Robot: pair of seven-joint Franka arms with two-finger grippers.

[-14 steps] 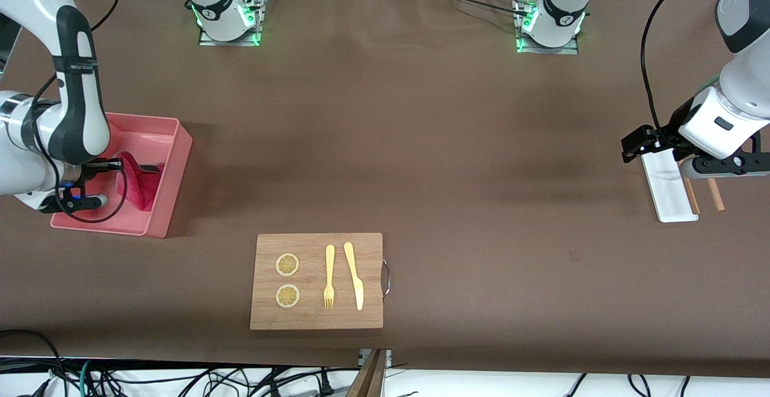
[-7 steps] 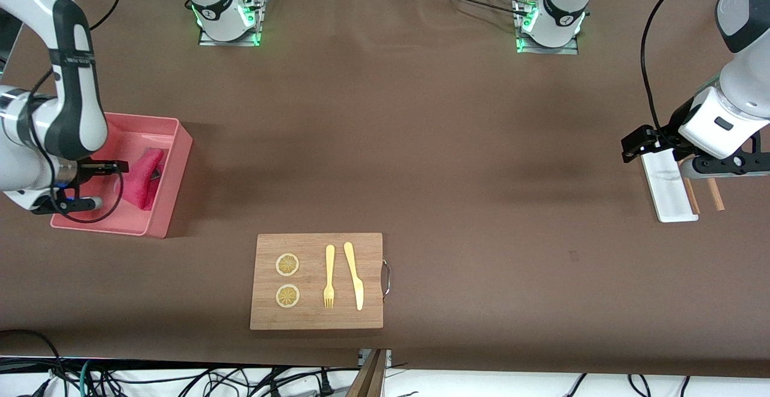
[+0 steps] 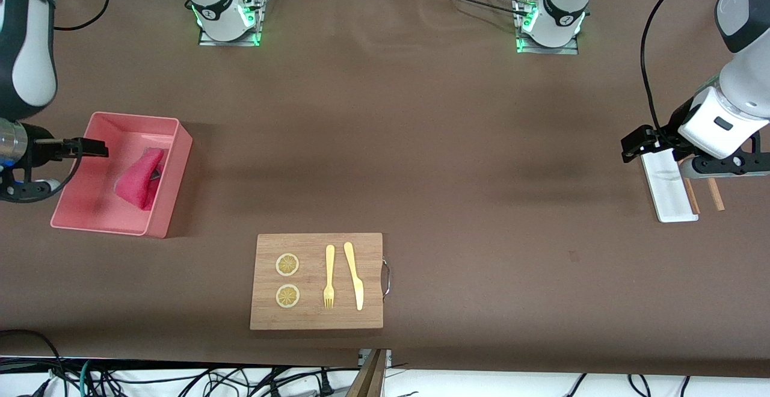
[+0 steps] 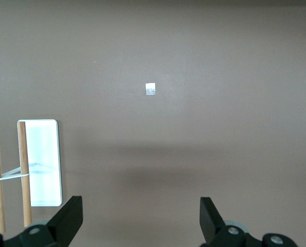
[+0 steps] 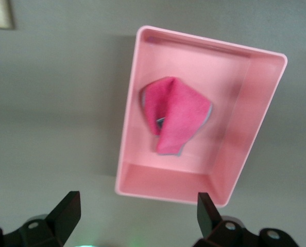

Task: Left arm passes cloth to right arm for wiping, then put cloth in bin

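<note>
The cloth [image 3: 139, 183] lies crumpled inside the pink bin [image 3: 84, 201], magenta face up, against the wall toward the table's middle. In the right wrist view the cloth [image 5: 176, 116] shows a thin grey edge and rests free on the floor of the bin [image 5: 245, 128]. My right gripper [image 3: 75, 147] hangs in the air over the bin's rim, open and empty, and its own view shows the right gripper [image 5: 138, 218] with both jaws wide apart. My left gripper [image 3: 646, 143] waits open and empty above the table at the left arm's end, as the left gripper [image 4: 141, 221] shows.
A white oblong tray [image 3: 666, 189] and a pair of wooden chopsticks [image 3: 716, 195] lie under the left arm. A wooden cutting board [image 3: 316, 281] with two lemon slices, a fork and a knife lies near the front camera.
My right gripper opened and let go of the cloth, which dropped into the bin. It then rose and drew back toward the right arm's end of the table. The left arm stayed still.
</note>
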